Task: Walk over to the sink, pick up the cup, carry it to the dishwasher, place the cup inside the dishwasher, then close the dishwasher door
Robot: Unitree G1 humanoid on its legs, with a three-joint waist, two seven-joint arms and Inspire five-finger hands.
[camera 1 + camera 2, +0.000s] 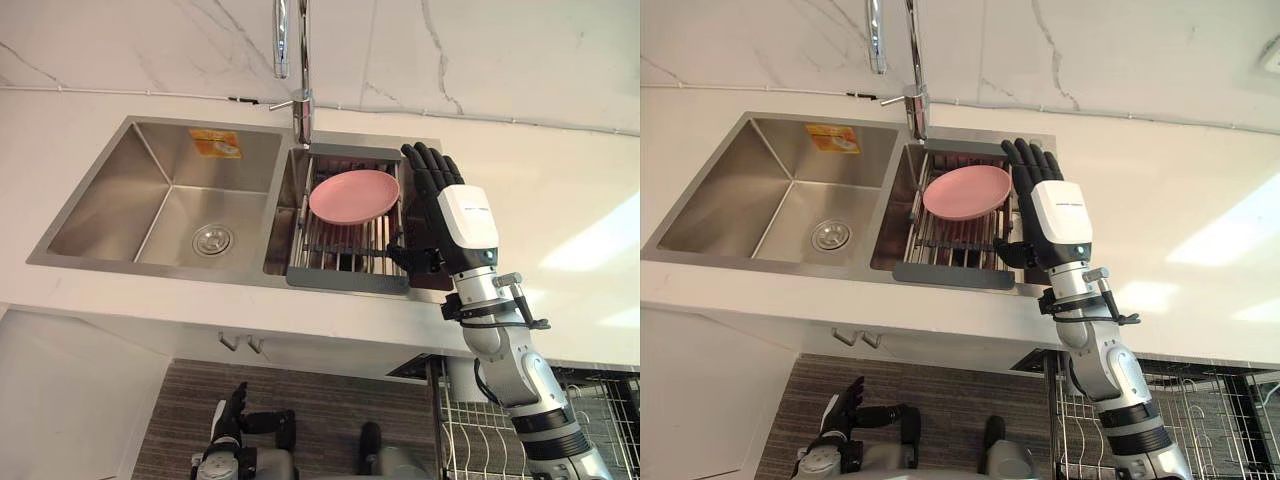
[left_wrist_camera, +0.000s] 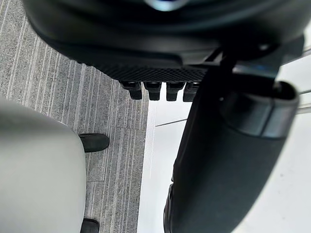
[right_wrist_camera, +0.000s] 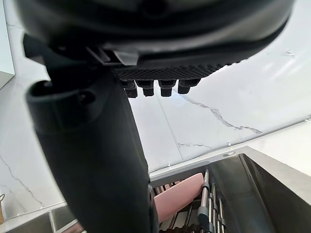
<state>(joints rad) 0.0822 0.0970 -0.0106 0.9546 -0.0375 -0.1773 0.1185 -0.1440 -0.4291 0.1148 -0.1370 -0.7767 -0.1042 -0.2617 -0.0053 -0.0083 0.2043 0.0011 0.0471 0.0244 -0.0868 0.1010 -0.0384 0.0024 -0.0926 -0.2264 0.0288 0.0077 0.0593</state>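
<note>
A pink plate [image 1: 354, 195] lies on a grey wire drying rack [image 1: 345, 275] set in the right basin of a steel double sink [image 1: 150, 130]. The plate's edge also shows in the right wrist view [image 3: 177, 196]. My right hand [image 1: 438, 190] is raised over the sink's right rim, just right of the plate. It is open, its fingers straight and pointing to the wall, its thumb [image 1: 405, 256] low by the rack's front corner, holding nothing. My left hand [image 1: 226, 408] hangs low near the floor, open and idle.
A chrome tap [image 1: 300, 90] stands behind the divider between the basins. The left basin holds a drain [image 1: 212, 240]. White counter [image 1: 560, 230] runs to the right. A pulled-out dishwasher wire rack [image 1: 480, 425] sits below the counter at lower right.
</note>
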